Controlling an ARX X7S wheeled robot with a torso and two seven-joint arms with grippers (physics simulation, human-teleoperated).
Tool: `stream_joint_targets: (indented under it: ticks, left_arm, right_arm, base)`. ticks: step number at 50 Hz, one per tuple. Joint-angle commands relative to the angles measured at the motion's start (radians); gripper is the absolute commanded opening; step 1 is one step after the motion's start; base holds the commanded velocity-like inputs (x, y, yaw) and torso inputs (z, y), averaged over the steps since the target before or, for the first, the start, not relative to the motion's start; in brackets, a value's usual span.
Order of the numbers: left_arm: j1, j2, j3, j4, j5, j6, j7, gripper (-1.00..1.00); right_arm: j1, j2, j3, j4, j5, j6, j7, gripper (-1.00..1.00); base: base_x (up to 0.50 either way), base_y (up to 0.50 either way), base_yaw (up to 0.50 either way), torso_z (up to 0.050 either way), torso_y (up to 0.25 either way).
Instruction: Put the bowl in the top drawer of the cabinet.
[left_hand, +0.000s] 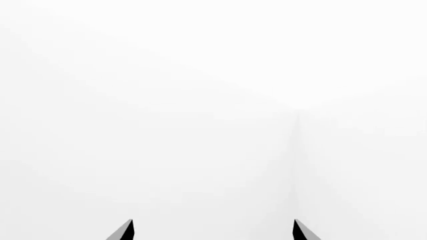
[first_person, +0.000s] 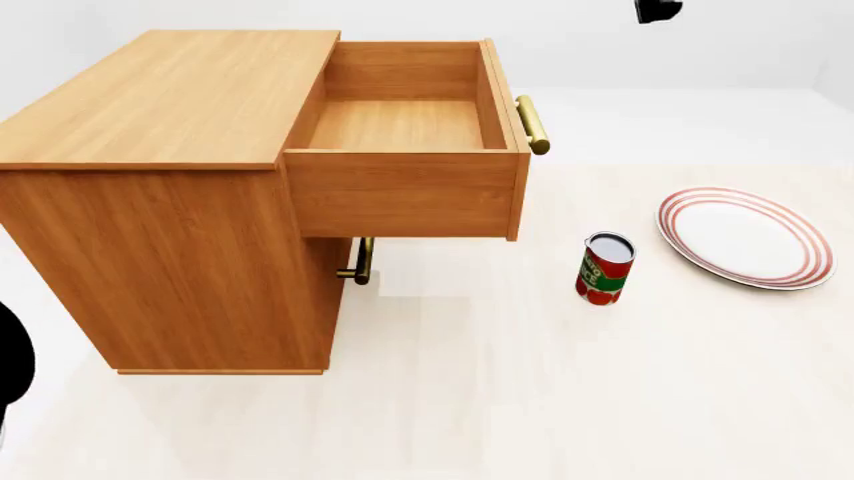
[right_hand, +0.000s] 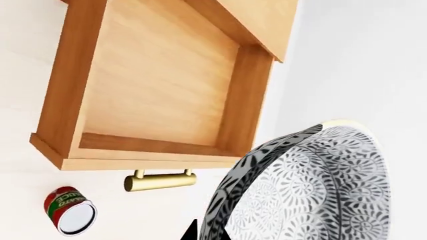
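Observation:
The bowl (right_hand: 307, 185), speckled grey and white, fills the near corner of the right wrist view, held in the air. My right gripper (right_hand: 205, 233) is shut on its rim, with a dark fingertip on each side of the wall. Beneath it the top drawer (right_hand: 157, 90) of the cabinet (first_person: 174, 100) stands pulled out and empty, its brass handle (right_hand: 160, 181) facing the bowl. From the head camera the bowl is out of view; only a dark bit of my right arm (first_person: 657, 10) shows above the open top drawer (first_person: 400, 125). My left gripper (left_hand: 213, 231) is open before blank white.
A red can (first_person: 605, 268) stands upright on the pale floor in front of the drawer, with a white red-ringed plate (first_person: 743, 238) to its right. The lower drawer's brass handle (first_person: 358, 262) sticks out under the open one. My left arm (first_person: 11, 360) shows at the left edge.

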Motion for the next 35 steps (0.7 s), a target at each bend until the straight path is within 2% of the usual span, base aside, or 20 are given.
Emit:
stream_joint_targets:
  ticks: [1, 11, 22, 35]
  left_arm:
    - [-0.024, -0.036, -0.034, 0.021, -0.061, -0.032, -0.049, 1.0]
    - [-0.05, -0.069, -0.078, 0.041, -0.137, -0.056, -0.101, 1.0]
    - [-0.035, -0.101, -0.101, 0.079, -0.156, -0.051, -0.105, 1.0]
    - [-0.006, -0.104, -0.087, 0.104, -0.118, -0.023, -0.07, 1.0]
  right_arm:
    - [-0.013, -0.065, 0.116, 0.005, -0.019, -0.093, -0.006, -1.0]
    - [-0.018, -0.098, 0.164, 0.005, -0.015, -0.135, -0.022, -1.0]
    - [0.0, -0.099, -0.045, 0.005, 0.216, -0.173, -0.011, -1.0]
    - [0.001, -0.099, -0.066, 0.005, 0.236, -0.178, -0.008, -1.0]
  base:
    - [0.0, 0.0, 0.0, 0.0, 0.0]
    - [0.0, 0.0, 0.0, 0.0, 0.001]
    - [0.0, 0.0, 0.0, 0.0, 0.0]
    - [0.0, 0.0, 0.0, 0.0, -0.024]
